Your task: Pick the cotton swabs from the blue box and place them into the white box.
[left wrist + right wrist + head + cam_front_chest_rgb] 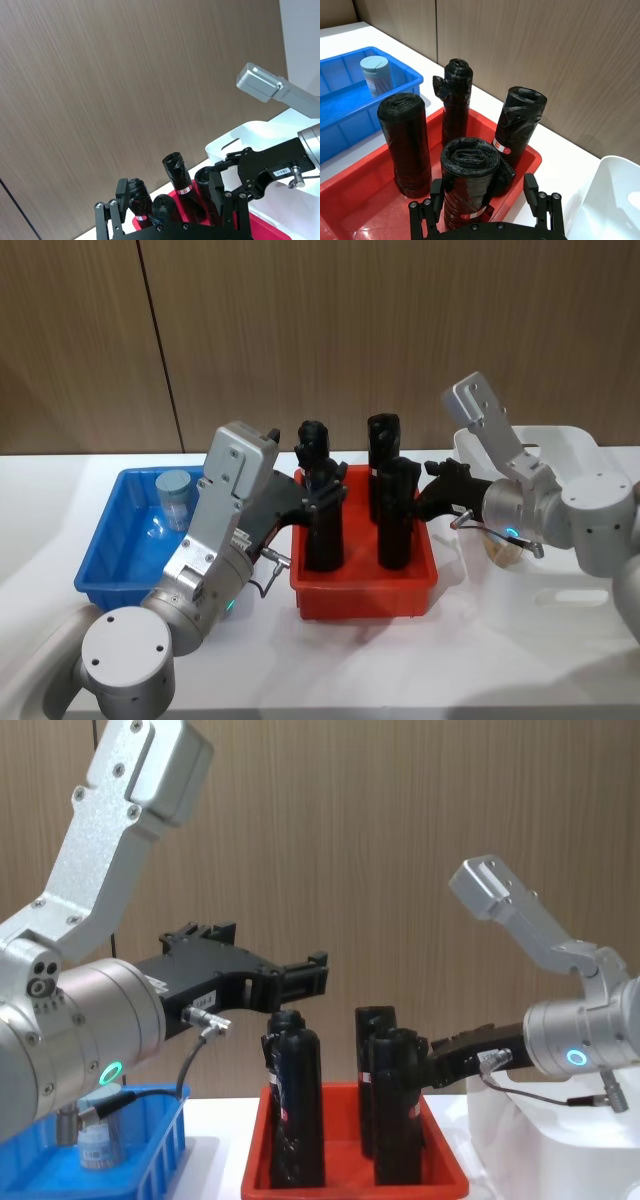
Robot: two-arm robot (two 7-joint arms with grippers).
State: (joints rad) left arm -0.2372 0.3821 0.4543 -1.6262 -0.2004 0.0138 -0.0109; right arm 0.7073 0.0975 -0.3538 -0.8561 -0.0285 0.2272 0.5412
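Left end effector (300, 975) raised above red plastic tray (365, 595) of black wrapped rolls (323, 530), fingers spread, nothing held. Right end effector (432, 483) hovers beside same tray, near large white plastic bin (580, 455), fingers parted, empty. Small clear cylindrical jar of cotton swabs, pale blue lid (174, 498), stands upright in bright blue plastic basket (105, 560) on white table (470, 660). My judgement: jar light, rigid, smooth-sided, prone to slip; grip across body below lid.

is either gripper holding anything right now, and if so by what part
Nothing is held. The left gripper and the right gripper both hang open and empty above the red tray.
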